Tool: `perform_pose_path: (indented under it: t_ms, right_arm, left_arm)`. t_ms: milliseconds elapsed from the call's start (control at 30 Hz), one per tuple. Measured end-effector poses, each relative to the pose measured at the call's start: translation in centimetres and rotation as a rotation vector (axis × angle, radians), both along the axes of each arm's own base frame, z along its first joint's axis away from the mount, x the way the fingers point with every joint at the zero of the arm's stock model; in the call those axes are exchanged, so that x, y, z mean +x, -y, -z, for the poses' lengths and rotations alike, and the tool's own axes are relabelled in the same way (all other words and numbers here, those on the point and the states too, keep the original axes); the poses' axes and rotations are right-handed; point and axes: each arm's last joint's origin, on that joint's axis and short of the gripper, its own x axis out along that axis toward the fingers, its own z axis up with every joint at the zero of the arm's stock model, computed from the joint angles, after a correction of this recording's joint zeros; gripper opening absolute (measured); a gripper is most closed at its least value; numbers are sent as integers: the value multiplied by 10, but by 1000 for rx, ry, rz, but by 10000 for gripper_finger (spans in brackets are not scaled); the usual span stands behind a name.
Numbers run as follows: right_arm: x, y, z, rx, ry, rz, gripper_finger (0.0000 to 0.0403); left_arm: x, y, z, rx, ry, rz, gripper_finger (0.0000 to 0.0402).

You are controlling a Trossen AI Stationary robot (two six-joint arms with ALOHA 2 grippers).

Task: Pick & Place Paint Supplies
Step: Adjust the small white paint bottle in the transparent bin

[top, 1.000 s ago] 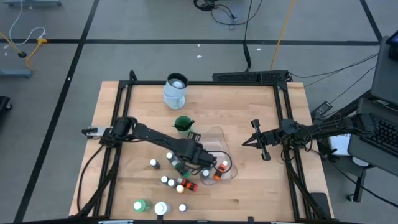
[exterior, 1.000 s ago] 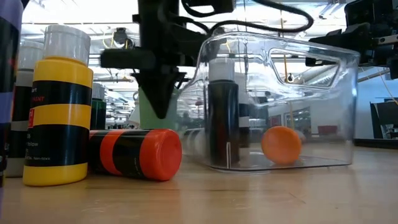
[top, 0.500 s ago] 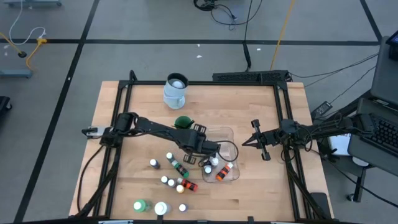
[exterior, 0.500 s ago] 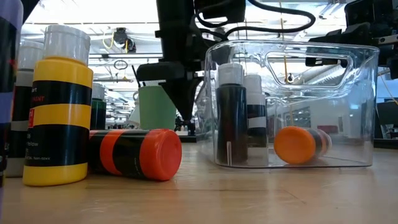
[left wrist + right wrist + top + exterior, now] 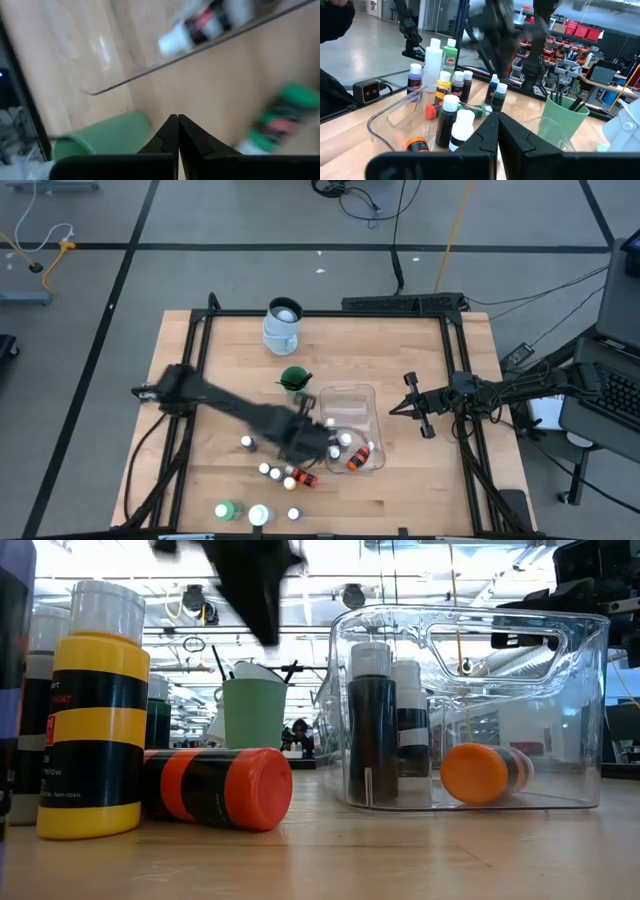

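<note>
Floor (image 5: 250, 270): grey, crossed by dark tape lines.
Table (image 5: 420, 490): pale wood, black frame.
Cables (image 5: 350, 195): black, lying on floor beyond table.
Ceiling lights (image 5: 120, 560): bright, overhead.
Red bins (image 5: 582, 27): on far shelving.

Three bottles (image 5: 347, 450) in tub (image 5: 350, 397); cup (image 5: 294, 379) just behind tub; jug (image 5: 282, 325) farther back.

Legible text on the yellow bottle label

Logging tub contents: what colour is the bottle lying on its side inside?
Orange bottle, clearest in the low view.
</note>
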Motion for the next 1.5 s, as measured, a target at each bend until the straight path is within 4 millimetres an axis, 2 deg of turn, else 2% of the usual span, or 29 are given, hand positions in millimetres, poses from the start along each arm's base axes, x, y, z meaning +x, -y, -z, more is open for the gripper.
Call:
perform_pose_path:
  t_ms: [67,133,233,367,433,533,633,733,800,900,1000,1100,1300,1400,1500]
  right_arm:
    - [0,0,0,0,2,0,4]
    - [0,0,0,0,-1,0,4]
    - [0,0,0,5,-4,0,4]
    - [1,0,1,32,-17,-1,4]
    - [1,0,2,39,-28,-1,4]
    - [2,0,2,62,-30,2,4]
    - [4,1,0,114,-24,37,4]
    - [13,2,7,139,-157,76,4]
    - [27,2,-4,136,-192,102,4]
    - [49,-2,-18,125,-246,93,16]
    - [69,-12,-25,122,-331,34,57]
    - [87,-22,-39,119,-283,-56,120]
    - [106,-34,-23,143,-249,-95,237]
    - [113,-35,-11,158,-270,-90,264]
    - [120,-36,1,159,-278,-84,269]
  left_arm:
    - [-18,22,-22,-22,98,6,1]
    - [-36,43,-37,-38,206,20,2]
    - [-70,68,-40,-55,346,58,1]
    - [-121,73,-16,-91,564,27,2]
    - [-142,67,3,-145,662,12,1]
    - [-161,51,23,-264,839,-40,1]
    - [-172,31,39,-324,992,-83,1]
    - [-182,9,60,-317,1067,-118,2]
    - [-185,-3,69,-340,1129,-144,1]
    - [-192,-12,85,-358,1138,-92,5]
    - [-196,-15,90,-385,1166,-79,14]
    - [-198,-15,92,-388,1164,-73,20]
    - [-199,-11,90,-423,1162,-46,21]
    - [-199,-11,91,-442,1151,-26,21]
    - [-199,-11,91,-433,1145,-17,21]
